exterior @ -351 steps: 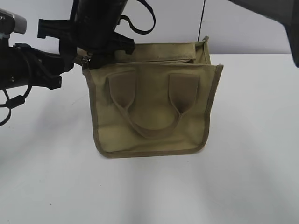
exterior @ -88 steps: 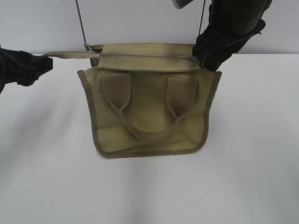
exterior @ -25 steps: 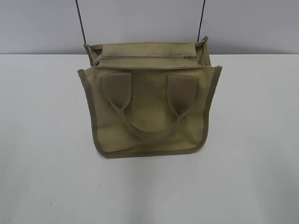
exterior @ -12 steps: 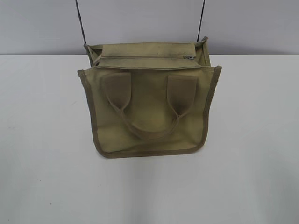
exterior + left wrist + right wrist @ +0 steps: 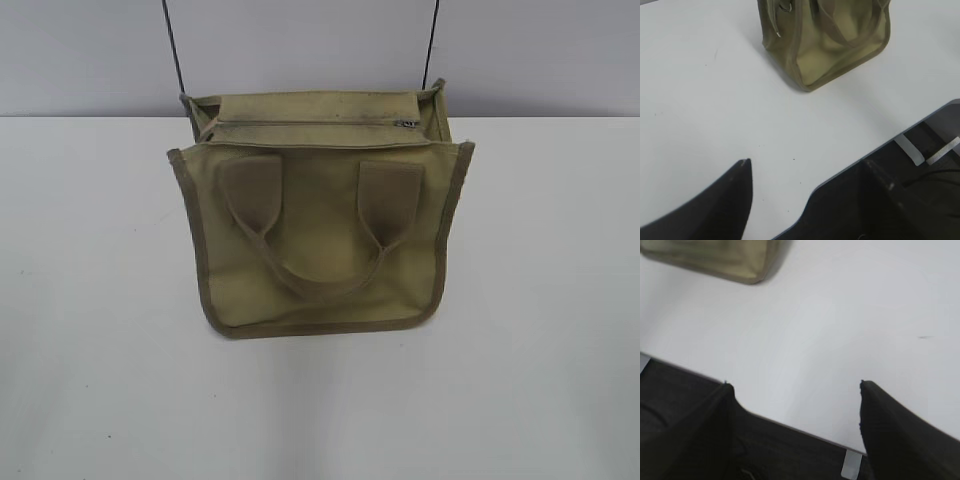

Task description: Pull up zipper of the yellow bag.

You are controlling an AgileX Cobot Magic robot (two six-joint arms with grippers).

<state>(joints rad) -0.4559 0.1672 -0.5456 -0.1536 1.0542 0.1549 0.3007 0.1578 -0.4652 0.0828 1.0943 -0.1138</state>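
Note:
The yellow bag (image 5: 320, 240) stands on the white table, a khaki canvas tote with olive binding and a U-shaped handle on its face. Its zipper (image 5: 310, 123) runs across the top, and the small silver slider (image 5: 406, 124) sits at the right end. No gripper shows in the exterior view. In the left wrist view the bag (image 5: 840, 45) is far off at the top, and my left gripper (image 5: 807, 167) is open and empty over the table's edge. In the right wrist view a corner of the bag (image 5: 730, 260) shows at top left, and my right gripper (image 5: 794, 385) is open and empty.
The white table (image 5: 100, 350) spreads around the bag. Two thin dark cables (image 5: 172, 45) hang against the grey wall behind it. The table's front edge (image 5: 880, 145) and the dark robot base below it show in both wrist views.
Earlier the left gripper held the bag's left end and the right gripper was at the slider on the right. Both have let go and left the exterior view. Only the grippers moved in the last second.

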